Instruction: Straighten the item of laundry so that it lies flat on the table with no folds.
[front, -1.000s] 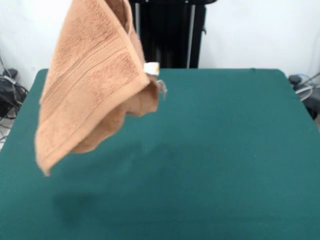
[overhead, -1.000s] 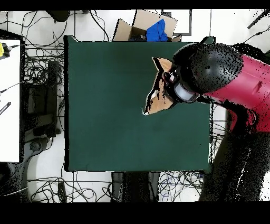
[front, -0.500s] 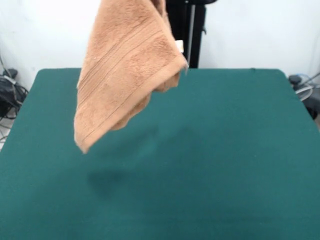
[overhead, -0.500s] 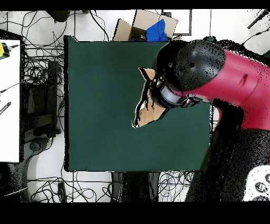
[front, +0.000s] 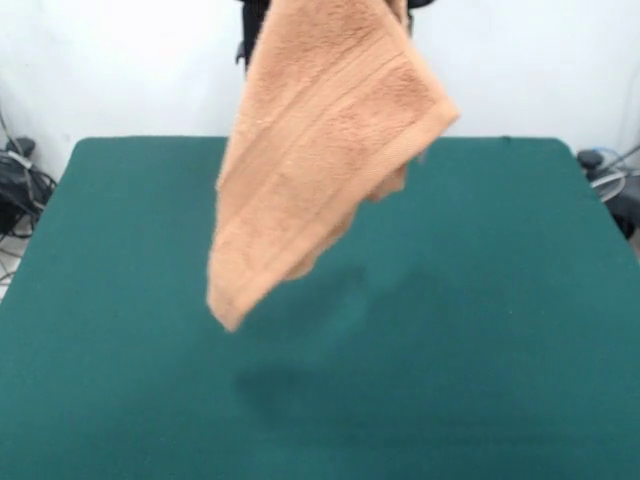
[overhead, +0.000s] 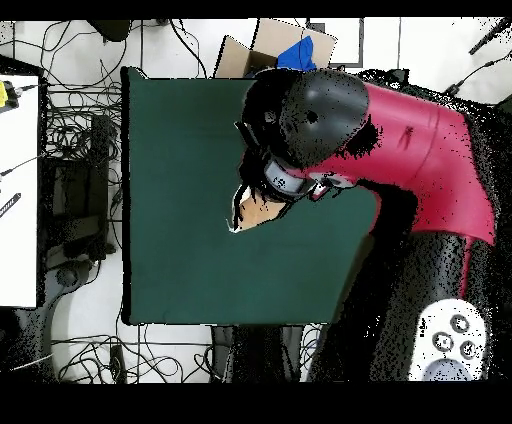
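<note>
The peach-orange towel (front: 320, 150) hangs in the air over the far middle of the green table (front: 480, 300). Its top runs out of the front view's upper edge and its lowest corner dangles clear above the cloth, casting a shadow. In the overhead view only a small part of the towel (overhead: 250, 212) shows, under the end of the red and black arm (overhead: 400, 130), above the table (overhead: 180, 150). The gripper is hidden beneath the arm's head; the towel hangs from it, so it is shut on the towel.
A cardboard box with something blue (overhead: 285, 55) lies beyond the table's far edge in the overhead view. A white bench (overhead: 18, 190) and tangled cables (overhead: 75, 140) lie to the left. The black pedestal (front: 250, 30) stands behind the towel.
The arm has carried the hanging towel sideways, from the left of the front view toward the middle. The towel swings as it goes; its shadow on the table has followed.
</note>
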